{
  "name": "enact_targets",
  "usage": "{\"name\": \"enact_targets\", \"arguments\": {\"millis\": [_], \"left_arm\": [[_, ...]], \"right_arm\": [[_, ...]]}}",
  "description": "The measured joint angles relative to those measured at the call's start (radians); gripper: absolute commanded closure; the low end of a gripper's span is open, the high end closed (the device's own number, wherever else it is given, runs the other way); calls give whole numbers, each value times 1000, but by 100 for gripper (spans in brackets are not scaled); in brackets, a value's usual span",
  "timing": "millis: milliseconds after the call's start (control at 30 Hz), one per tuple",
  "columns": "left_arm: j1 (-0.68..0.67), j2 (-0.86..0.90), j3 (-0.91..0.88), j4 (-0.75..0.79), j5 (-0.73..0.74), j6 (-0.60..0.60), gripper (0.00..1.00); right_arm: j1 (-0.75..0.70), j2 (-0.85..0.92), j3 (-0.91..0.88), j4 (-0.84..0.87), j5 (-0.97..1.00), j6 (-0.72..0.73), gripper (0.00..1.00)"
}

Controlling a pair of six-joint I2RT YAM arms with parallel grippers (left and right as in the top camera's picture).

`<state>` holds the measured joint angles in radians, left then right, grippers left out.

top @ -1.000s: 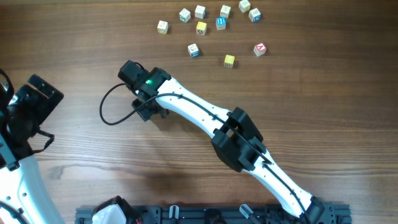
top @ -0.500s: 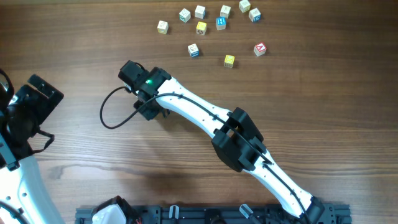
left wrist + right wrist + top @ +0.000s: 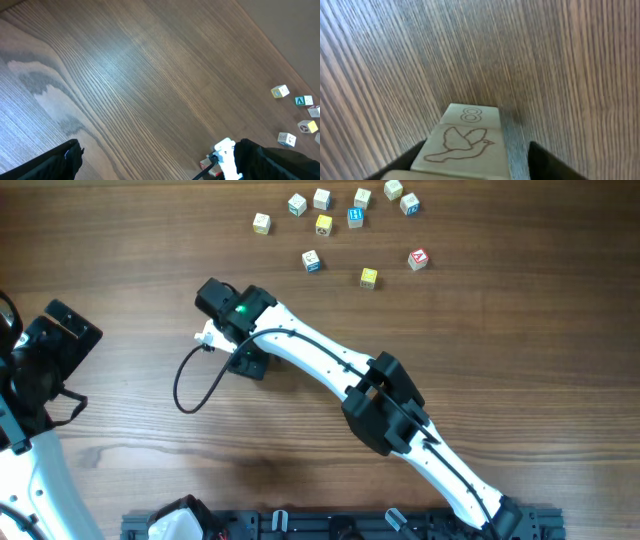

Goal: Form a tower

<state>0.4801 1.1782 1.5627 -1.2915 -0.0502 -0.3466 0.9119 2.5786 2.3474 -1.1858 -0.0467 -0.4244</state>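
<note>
Right wrist, claw (image 3: 474,167) parted around tower (image 3: 465,142)

Tower (image 3: 463,144) of pale, seemingly unvarnished wood

**Bench contents, loose pieces**

Wooden table (image 3: 520,360), dark brown with the grain running across. From overhead I count eleven loose letter cubes (image 3: 311,260) scattered in the upper middle of the frame. The red-and-white "A" cube (image 3: 418,259) sits at the cluster's lower right. A yellow cube (image 3: 368,277) lies lowest, just left of it. A blue-faced cube (image 3: 354,217) sits near the centre.
</note>
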Motion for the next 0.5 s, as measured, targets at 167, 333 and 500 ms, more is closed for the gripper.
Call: {"name": "enact_targets", "arguments": {"millis": [167, 333, 500], "left_arm": [[0, 0, 0, 0, 0, 0, 0], [0, 0, 0, 0, 0, 0, 0], [0, 0, 0, 0, 0, 0, 0]], "right_arm": [[-2, -2, 0, 6, -5, 22, 0], [-2, -6, 0, -13, -13, 65, 0], [-3, -61, -2, -16, -13, 69, 0]]}}
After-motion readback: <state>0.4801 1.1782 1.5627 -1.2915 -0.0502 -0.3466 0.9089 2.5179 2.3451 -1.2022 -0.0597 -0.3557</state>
